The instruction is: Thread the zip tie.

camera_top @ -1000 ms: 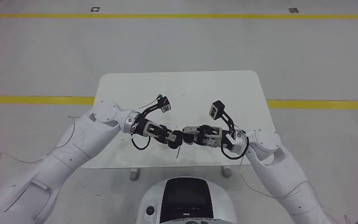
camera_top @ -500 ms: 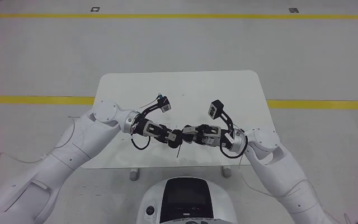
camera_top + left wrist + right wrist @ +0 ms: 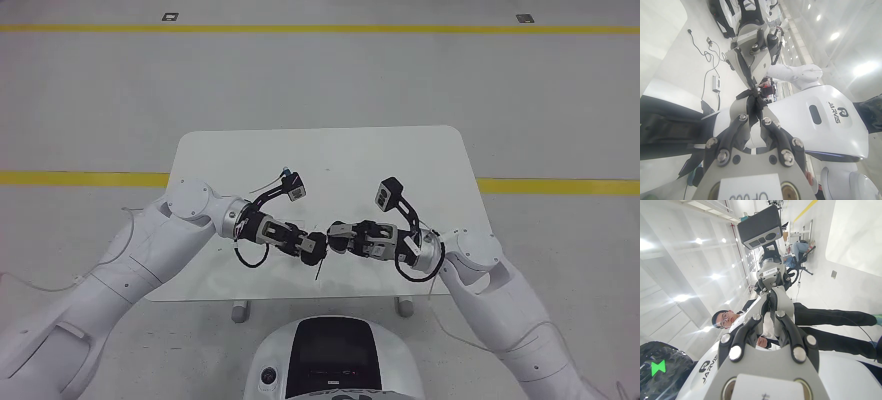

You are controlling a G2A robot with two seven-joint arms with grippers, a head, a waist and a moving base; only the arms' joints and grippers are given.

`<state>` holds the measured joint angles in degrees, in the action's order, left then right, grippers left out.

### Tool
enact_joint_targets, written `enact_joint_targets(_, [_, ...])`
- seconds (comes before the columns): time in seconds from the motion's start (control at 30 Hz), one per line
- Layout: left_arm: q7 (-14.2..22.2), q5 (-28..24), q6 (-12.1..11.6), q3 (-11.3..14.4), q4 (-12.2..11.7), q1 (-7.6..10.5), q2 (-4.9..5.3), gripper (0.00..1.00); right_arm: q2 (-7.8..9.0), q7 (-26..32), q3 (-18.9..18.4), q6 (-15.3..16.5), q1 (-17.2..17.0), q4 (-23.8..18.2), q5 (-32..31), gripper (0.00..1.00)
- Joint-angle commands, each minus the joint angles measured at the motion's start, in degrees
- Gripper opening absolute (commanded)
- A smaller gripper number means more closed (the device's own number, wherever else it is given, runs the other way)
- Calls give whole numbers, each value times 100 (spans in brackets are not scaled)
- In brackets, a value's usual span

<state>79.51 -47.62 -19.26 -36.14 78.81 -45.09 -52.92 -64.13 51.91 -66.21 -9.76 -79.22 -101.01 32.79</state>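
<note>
Meeting tip to tip above the near edge of the white table (image 3: 330,160), the two grippers face each other, one arm bent in from each side.

Left gripper (image 3: 314,246): fingers drawn together. In the left wrist view (image 3: 753,102) they converge on a black zip tie (image 3: 753,93) and clamp it between them. The strap runs forward out of the fingertips. Just beyond them it bunches into a dark, knot-like lump. Cannot tell which part of the lump is head and which is tail.

Zip tie, top view: a thin black length (image 3: 316,268) hangs from under the left gripper, on the side toward the robot. Cannot tell whether its free end touches the table.

Right gripper (image 3: 337,238): directly opposite the left gripper and just beside it, fingertips almost meeting. In the left wrist view its fingers taper to a closed point (image 3: 753,86) on the far side of the lump and nip the zip tie at their very tips. The strap bridges the small gap between the two grippers, held at both ends.

Right wrist view: the right gripper (image 3: 770,298) has its fingers close together, a ribbed black pad (image 3: 773,306) showing on the inner face of one. The zip tie is hidden behind them here.

Whether the tail has entered the head: cannot tell.
</note>
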Motion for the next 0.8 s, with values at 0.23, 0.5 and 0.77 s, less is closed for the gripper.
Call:
enact_joint_targets(0.23, [0, 0, 0, 0, 0, 0, 0, 100, 13, -359, -174, 127, -68, 50, 107, 0])
enact_joint_targets(0.5, [0, 0, 0, 0, 0, 0, 0, 100, 2, -874, -285, 235, -134, 61, 158, 0])
enact_joint_targets(0.77, [-216, 86, -22, -23, -43, -95, 6, 100, -25, -1215, -306, 433, -207, 69, 306, 0])
